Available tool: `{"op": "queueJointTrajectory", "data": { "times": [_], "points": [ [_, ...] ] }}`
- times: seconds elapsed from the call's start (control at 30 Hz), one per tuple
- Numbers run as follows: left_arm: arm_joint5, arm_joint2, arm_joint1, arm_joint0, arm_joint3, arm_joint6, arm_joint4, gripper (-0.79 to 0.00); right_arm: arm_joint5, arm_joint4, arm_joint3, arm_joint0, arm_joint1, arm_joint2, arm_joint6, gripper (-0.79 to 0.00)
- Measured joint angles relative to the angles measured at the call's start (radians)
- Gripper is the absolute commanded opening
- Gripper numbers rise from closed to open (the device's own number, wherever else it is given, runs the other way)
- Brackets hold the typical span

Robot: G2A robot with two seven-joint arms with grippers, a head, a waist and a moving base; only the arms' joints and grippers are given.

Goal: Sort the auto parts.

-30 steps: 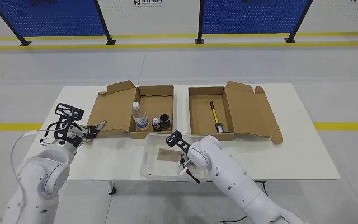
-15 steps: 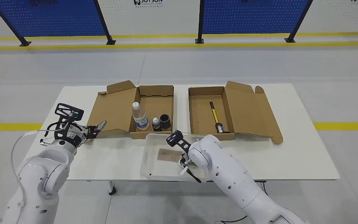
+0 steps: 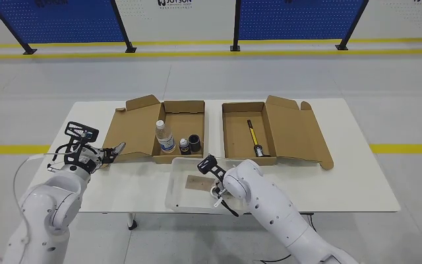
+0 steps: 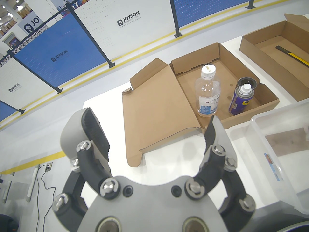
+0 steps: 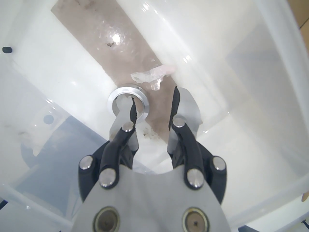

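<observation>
Right tool (image 5: 154, 94) is half open, empty, 1 finger (image 5: 133, 112) inside the metal ring (image 5: 128, 88) in the clear bin (image 5: 265, 37). Ring looks hard and slippery; pinch its wall.

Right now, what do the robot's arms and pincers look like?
The left arm and right arm are chunky, smooth and white. The left pincer and right pincer each have a silver base with round bolts, black links and toothed black pads.
</observation>
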State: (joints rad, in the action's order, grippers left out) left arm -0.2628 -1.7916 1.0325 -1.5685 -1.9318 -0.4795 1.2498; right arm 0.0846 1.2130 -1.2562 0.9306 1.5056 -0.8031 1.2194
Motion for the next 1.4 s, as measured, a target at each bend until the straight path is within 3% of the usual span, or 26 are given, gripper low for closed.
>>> {"op": "queueJointTrajectory", "data": {
  "times": [0.47, 0.57, 0.67, 1.0, 1.4],
  "points": [
    [0.000, 0.000, 0.000, 0.000, 0.000, 0.000, 0.000, 0.000, 0.018, -0.021, 0.061, -0.018, 0.016, 0.034, -0.004, -0.570],
    [0.000, 0.000, 0.000, 0.000, 0.000, 0.000, 0.000, 0.000, 0.018, -0.024, 0.073, -0.023, 0.018, 0.036, -0.006, -0.650],
    [0.000, 0.000, 0.000, 0.000, 0.000, 0.000, 0.000, 0.000, 0.016, -0.026, 0.083, -0.025, 0.019, 0.035, -0.009, -0.785],
    [0.000, 0.000, 0.000, 0.000, 0.000, 0.000, 0.000, 0.000, -0.008, -0.038, 0.009, -0.014, 0.013, -0.002, -0.020, -0.785],
    [0.000, 0.000, 0.000, 0.000, 0.000, 0.000, 0.000, 0.000, -0.078, -0.138, -0.294, 0.102, -0.025, -0.173, -0.014, -0.785]
  ]
}}
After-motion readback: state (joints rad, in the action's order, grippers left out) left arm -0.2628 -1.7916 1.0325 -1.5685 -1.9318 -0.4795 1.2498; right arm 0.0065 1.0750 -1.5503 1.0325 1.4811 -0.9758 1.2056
